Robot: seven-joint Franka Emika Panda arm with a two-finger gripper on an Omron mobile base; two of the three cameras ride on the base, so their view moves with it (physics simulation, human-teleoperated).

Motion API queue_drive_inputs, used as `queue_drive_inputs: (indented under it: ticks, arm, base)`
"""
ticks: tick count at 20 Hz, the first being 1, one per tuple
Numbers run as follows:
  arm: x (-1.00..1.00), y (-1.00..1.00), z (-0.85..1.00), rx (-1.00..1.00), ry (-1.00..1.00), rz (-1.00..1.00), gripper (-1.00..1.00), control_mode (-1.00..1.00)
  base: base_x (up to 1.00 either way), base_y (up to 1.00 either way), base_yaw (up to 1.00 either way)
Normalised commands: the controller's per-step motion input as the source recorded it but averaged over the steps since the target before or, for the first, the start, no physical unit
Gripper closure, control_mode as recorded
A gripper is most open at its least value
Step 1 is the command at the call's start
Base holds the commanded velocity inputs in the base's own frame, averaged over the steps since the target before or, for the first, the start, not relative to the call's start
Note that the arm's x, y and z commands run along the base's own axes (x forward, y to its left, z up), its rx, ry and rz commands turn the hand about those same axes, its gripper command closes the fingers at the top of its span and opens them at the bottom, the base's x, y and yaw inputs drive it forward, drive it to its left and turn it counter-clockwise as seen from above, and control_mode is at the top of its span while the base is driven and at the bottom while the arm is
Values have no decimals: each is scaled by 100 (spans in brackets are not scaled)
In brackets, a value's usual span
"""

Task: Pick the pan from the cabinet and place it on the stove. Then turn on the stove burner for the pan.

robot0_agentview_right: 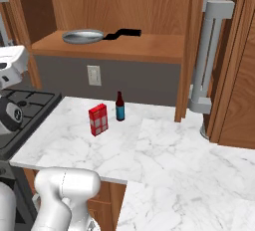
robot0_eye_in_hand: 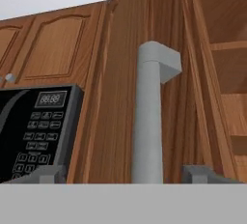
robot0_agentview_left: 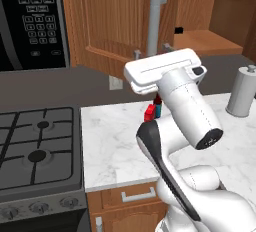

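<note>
Between the spread fingertips point(robot0_eye_in_hand: 50, 174) of the gripper point(robot0_eye_in_hand: 126, 174), the silver bar handle point(robot0_eye_in_hand: 148, 117) of the cabinet point(robot0_eye_in_hand: 111, 97) door is seen ungripped in the hand view. From the right base view, the pan point(robot0_agentview_right: 83, 36) is shown lying on the open cabinet shelf point(robot0_agentview_right: 144, 48), above a red box point(robot0_agentview_right: 98, 119) and bottle point(robot0_agentview_right: 119, 106).

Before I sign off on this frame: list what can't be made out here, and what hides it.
- Fingers: hand view, only the tips rise above the grey band, straddling the door handle.
- Stove: left base view, cut off by the left edge; knob settings too small to tell.
- Red box and bottle: left base view, partly hidden behind the arm.
- Pan: right base view, its inside foreshortened by the shallow angle.
</note>
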Motion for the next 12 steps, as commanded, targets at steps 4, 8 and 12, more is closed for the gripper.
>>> queue_drive_inputs:
  ticks: [4, 8, 12]
  arm:
    - [-21, -48, 0, 8, -2, 3, -100, -100]
    - [-23, -65, 0, 9, 0, 11, -100, -100]
    - [-13, -65, 0, 9, 0, 18, -100, -100]
  base:
    - [0, 0, 0]
    - [0, 0, 0]
    - [0, 0, 0]
